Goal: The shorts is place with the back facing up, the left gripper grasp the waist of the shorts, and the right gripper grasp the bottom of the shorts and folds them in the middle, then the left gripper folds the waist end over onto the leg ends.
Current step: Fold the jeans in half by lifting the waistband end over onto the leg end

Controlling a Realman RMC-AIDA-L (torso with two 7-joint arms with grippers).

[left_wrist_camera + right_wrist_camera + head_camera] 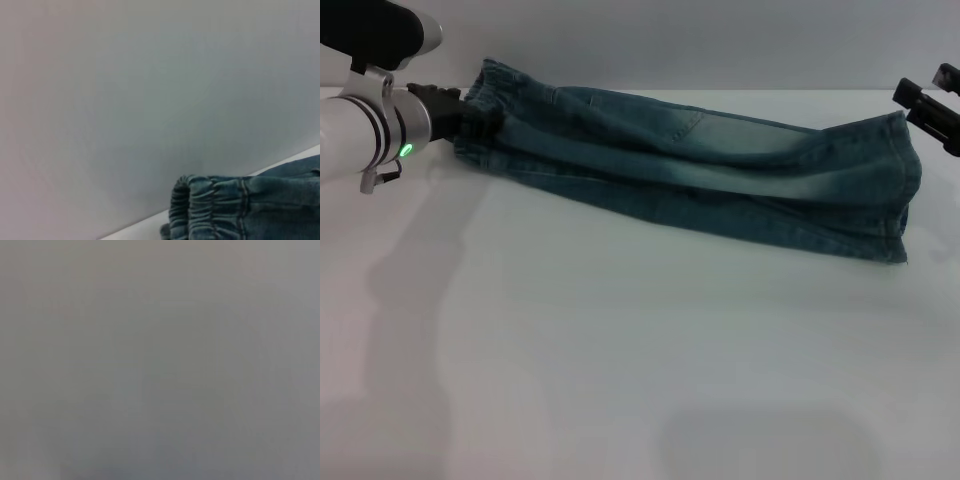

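Note:
The faded blue denim shorts [700,170] lie folded lengthwise as one long strip across the back of the white table [620,350]. The puckered waist [485,85] is at the left, and my left gripper [468,115] is part open at it. In the left wrist view the gathered waist [210,210] sits low in the picture. The leg ends [905,190] are at the right. My right gripper [928,88] hangs open just above and beyond their far corner, only partly in view, holding nothing. The right wrist view is blank grey.
A plain grey wall [720,40] rises behind the table's far edge. The left arm's silver-white cylinder with its green light [405,150] reaches in from the left.

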